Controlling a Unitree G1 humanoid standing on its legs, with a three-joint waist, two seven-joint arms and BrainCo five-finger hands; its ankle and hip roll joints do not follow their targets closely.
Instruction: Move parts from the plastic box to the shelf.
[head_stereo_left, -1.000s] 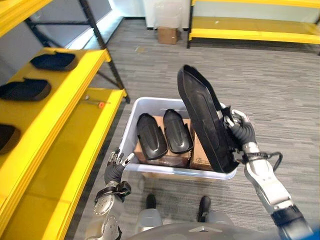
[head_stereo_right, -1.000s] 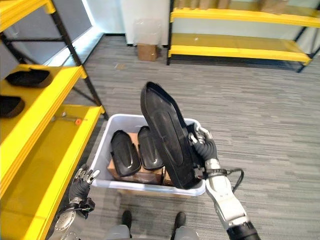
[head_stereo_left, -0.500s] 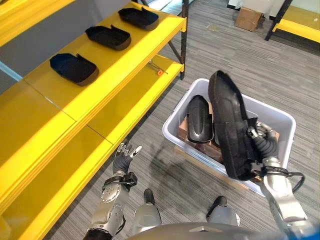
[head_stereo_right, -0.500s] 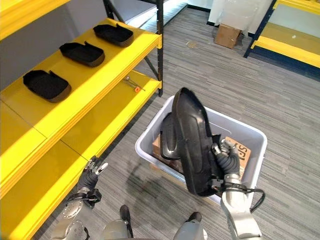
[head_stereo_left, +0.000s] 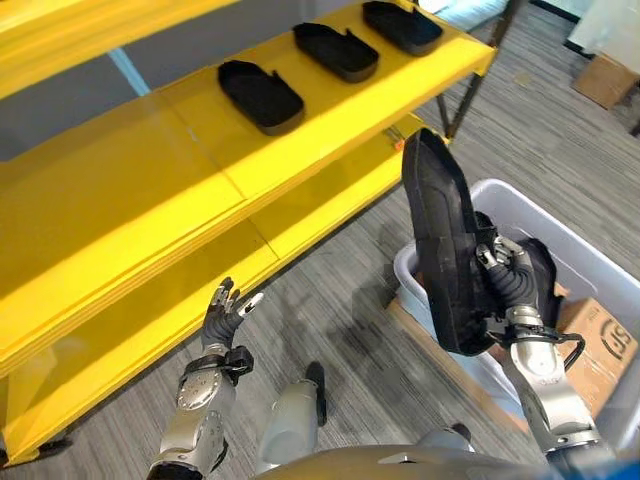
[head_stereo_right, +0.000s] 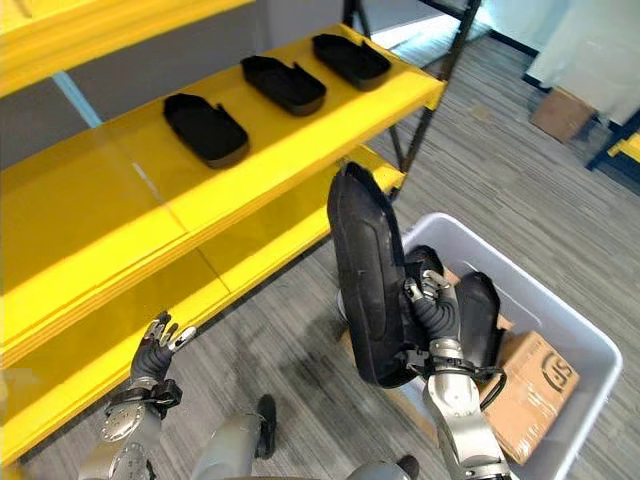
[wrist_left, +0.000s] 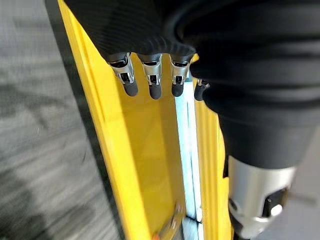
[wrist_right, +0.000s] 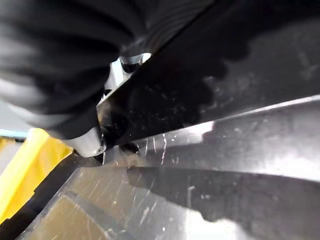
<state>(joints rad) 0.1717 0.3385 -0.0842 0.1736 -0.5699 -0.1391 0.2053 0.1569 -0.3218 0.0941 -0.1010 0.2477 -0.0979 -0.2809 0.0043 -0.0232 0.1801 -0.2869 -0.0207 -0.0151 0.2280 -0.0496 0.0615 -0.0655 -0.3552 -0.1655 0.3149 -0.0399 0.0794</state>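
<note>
A long black plastic part (head_stereo_left: 440, 245) stands nearly upright in the air, with my right hand (head_stereo_left: 505, 285) shut on its right edge. It hangs beside the near corner of the white plastic box (head_stereo_left: 590, 270), which holds another black part (head_stereo_right: 478, 318) and a cardboard carton (head_stereo_right: 530, 385). The yellow shelf (head_stereo_left: 150, 190) runs along the left, with three black parts (head_stereo_left: 260, 95) lying in a row on its middle level. My left hand (head_stereo_left: 225, 315) hangs low by the shelf's bottom level (wrist_left: 150, 165), fingers straight and holding nothing.
Grey striped carpet (head_stereo_left: 340, 310) lies between the shelf and the box. A dark shelf post (head_stereo_right: 440, 80) stands at the shelf's far end. A cardboard box (head_stereo_right: 560, 112) sits on the floor farther back.
The whole view has swung left toward the shelf, so the shelf now takes more of the picture. My right hand still holds the black part upright, now nearer the shelf.
</note>
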